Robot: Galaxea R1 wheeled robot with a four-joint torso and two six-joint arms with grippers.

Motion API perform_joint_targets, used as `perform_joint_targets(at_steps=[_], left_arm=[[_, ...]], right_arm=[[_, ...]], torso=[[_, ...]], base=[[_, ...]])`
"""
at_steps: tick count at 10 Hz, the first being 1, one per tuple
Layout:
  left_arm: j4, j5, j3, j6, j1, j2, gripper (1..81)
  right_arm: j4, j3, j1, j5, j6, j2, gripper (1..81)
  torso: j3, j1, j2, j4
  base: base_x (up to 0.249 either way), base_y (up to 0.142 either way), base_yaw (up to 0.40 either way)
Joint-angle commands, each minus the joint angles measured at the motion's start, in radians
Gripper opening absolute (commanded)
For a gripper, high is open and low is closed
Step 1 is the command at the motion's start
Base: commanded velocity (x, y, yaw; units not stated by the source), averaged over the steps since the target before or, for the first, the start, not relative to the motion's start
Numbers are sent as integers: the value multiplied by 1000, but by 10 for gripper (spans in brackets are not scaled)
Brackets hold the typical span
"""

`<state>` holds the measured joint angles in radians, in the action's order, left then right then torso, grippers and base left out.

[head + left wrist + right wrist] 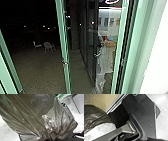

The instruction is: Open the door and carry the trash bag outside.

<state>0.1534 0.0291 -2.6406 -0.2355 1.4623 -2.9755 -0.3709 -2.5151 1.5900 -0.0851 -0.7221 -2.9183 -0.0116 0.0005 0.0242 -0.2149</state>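
My left tool (pixel 50 139) is clamped on the bag (pixel 31 117). The bag is dark, thin and shiny, and I can see a bit through it. Its folds all run to the spot where my tool pinches it, and it puffs out wide from there. Pale floor (pixel 6 129) shows on both sides of it. In my right wrist view the dark, round side of the bag is near my own dark plate, close to the metal strip (pixel 115 104) on the ground. I cannot tell if my right tool is apart or together.

The door (pixel 66 45) is open. It has a green edge, with a small handle (pixel 64 62) partway down. There is a gap between that edge and the green frame (pixel 11 66) at the left of my head view. Past the gap is the yard (pixel 37 72). It is brown on the ground, and the sky is black. Two pale chairs (pixel 49 46) are out there, near each other, and tiny lights (pixel 43 26) shine far behind them. In the glass, small pictures (pixel 106 22) make a row, with a bright line above and something orange (pixel 109 43) lower down.
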Motion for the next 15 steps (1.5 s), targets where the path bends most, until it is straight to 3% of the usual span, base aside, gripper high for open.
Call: perform_joint_targets(at_steps=[1, 2, 3, 4, 6, 7, 15], left_arm=[[-3, 51, 2, -8, -63, 4, 10], [-2, 52, 2, -7, -63, 6, 10], [-2, 52, 2, -8, -63, 4, 10], [-3, 52, 2, -7, -63, 4, 10], [-5, 52, 2, -7, -61, 4, 10], [-5, 52, 2, -7, -63, 4, 10], [-5, 51, 2, -8, -62, 2, 10]], right_arm=[[-13, 9, -54, 39, 4, 0, 811], [-13, 9, -54, 39, 3, 0, 811], [-13, 9, -55, 39, 4, 0, 811], [-10, 9, -55, 39, 3, 0, 811], [-10, 9, -54, 39, 3, 0, 811], [-10, 9, -54, 39, 4, 0, 811], [-8, 9, -58, 45, 3, -1, 811]], torso=[[0, 0, 0, 95], [0, 0, 0, 122], [0, 0, 0, 158], [0, 0, 0, 95], [0, 0, 0, 151], [0, 0, 0, 163], [0, 0, 1, 162]], base=[[0, 0, 0], [0, 0, 0], [0, 0, 0], [0, 0, 0], [0, 0, 0], [0, 0, 0], [72, 0, 0]])
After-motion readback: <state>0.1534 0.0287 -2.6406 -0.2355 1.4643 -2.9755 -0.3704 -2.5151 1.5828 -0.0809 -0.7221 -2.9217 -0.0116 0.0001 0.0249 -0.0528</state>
